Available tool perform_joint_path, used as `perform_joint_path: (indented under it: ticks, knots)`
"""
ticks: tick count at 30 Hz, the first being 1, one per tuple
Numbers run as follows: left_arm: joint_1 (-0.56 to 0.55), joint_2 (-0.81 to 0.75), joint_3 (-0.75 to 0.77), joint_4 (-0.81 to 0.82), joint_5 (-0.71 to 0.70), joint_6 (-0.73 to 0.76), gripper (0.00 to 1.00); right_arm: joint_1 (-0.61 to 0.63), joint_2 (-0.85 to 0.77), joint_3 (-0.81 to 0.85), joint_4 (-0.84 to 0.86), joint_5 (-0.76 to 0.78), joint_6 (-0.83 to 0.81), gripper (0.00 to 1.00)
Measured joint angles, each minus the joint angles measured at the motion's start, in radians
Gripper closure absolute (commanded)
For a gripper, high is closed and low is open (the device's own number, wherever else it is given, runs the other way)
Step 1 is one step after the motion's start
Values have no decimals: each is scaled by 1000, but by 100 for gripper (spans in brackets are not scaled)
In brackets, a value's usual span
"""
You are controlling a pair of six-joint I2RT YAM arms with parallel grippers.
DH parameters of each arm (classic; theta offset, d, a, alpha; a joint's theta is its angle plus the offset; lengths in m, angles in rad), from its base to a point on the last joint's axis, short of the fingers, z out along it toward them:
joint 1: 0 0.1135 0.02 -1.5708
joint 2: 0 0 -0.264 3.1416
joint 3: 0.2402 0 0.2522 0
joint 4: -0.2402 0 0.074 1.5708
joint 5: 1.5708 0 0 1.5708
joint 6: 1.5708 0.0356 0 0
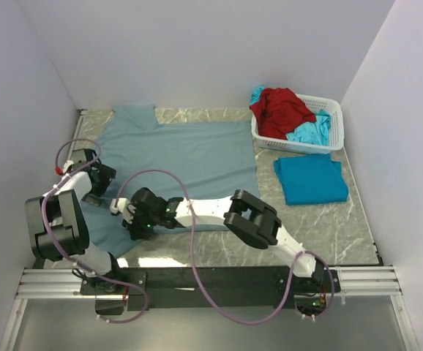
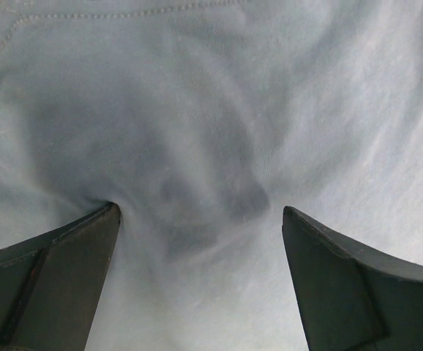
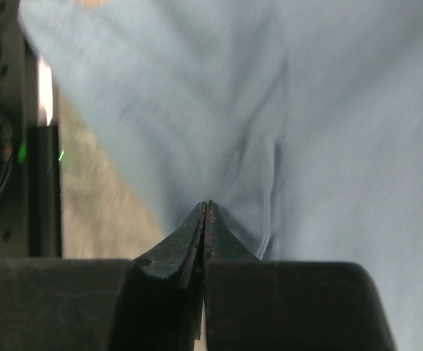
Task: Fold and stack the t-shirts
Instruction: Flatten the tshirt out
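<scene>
Fabric of the large grey-blue t-shirt [image 1: 186, 153] lies spread over the left and middle of the marble worktop [image 1: 321, 238], with a flap of it reaching toward the far left corner. The left hand [image 2: 200, 212] sits at the shirt's left edge, its two dark fingers [image 2: 50, 278] set wide apart and pressed down onto the cloth, which puckers into a shadowed fold between them; a stitched hem runs across the top of that wrist view. The right arm stretches across from its base to the shirt's near left part, where the right hand [image 3: 206, 212] has its jaws shut on nothing just over the same grey-blue cloth, which lies in creases beyond the fingertips. Well apart on the right, a folded turquoise t-shirt [image 1: 310, 179] lies flat just in front of the white lattice basket [image 1: 334, 111]. The basket holds a crumpled red t-shirt [image 1: 279, 110] and another turquoise t-shirt [image 1: 312, 133] beside it.
</scene>
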Motion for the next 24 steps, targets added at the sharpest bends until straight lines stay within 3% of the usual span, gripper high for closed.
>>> perform_joint_path:
  ticks: [7, 12, 18, 23, 24]
  knots:
    - [0, 22, 20, 2, -9, 8, 1, 2, -160, -258, 71, -27, 41, 100]
    - [0, 25, 23, 10, -10, 15, 1, 2, -194, -305, 84, -34, 64, 100]
    - [0, 25, 23, 19, -3, 23, 1, -9, -187, -251, 79, 21, 99, 72]
    - [0, 23, 19, 26, 0, 28, 1, -26, -167, -131, 77, 29, 104, 69]
    - [0, 23, 19, 26, 0, 30, 1, -27, -163, -112, 77, 29, 104, 61]
